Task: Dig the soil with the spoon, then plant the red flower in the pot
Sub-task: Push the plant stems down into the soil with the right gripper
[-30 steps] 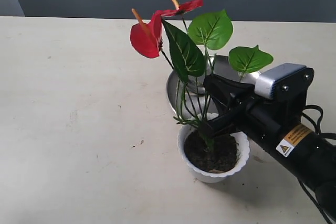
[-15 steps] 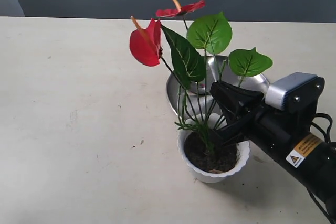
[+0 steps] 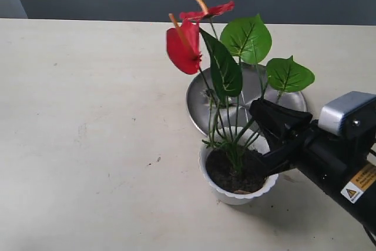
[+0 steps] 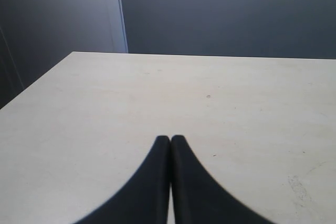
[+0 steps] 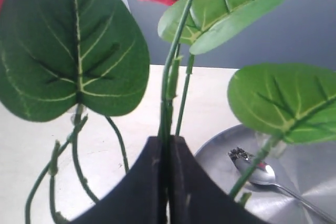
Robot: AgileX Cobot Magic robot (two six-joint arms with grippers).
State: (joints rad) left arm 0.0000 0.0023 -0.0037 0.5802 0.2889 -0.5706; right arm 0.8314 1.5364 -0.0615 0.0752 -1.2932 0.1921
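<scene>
The red flower stands with its stem bundle in the dark soil of the small white pot. My right gripper reaches in from the right above the pot. It is shut on one thin green stem of the flower, with leaves filling much of the right wrist view. The spoon, dirt on its bowl, lies on the steel plate behind the pot. My left gripper is shut on nothing, over bare table, and out of the exterior view.
The round steel plate sits just behind the pot and touches or nearly touches it. The pale table stretches wide to the left of the pot. A dark wall runs behind the table's far edge.
My right gripper has drawn back to the right and a little down with the stem in it. The blooms and leaves have swung right with it. The pot has stayed put.
</scene>
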